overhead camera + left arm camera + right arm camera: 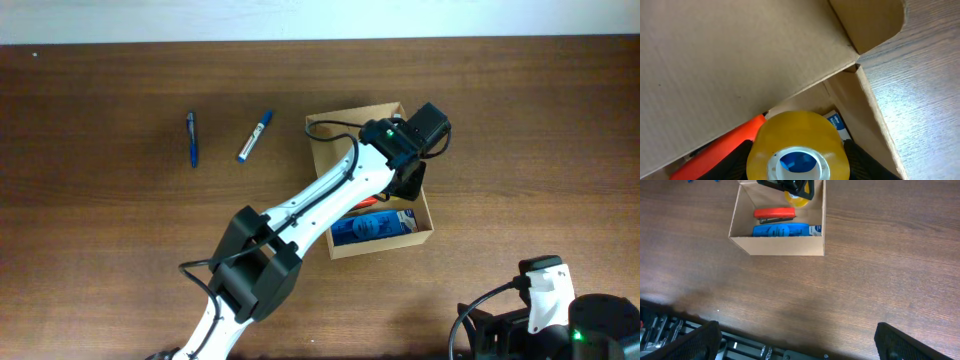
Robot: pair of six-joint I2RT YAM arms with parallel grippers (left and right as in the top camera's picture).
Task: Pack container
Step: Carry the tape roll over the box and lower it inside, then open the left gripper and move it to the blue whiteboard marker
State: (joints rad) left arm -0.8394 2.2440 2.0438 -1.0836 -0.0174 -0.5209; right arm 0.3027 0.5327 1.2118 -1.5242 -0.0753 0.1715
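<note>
The container point(345, 125), a brown cardboard box with its top open, sits right of centre on the wooden table point(120, 220). Far to its left lie a blue pen point(192, 138) and then a blue-capped marker point(254, 136), apart from each other and well clear of the box. Inside the box, a red item point(774, 213), half hidden by cardboard in the left wrist view, lies beside a blue flat box point(782, 230) against the near wall. The left gripper point(797, 162) reaches into the far right corner, its fingers closed against both sides of a yellow roll of tape point(797, 145); the roll's lower edge is cut off. At the lower right, the right gripper point(797, 327) hangs over bare table, spread wide and holding nothing, its wrist and camera mount showing.
</note>
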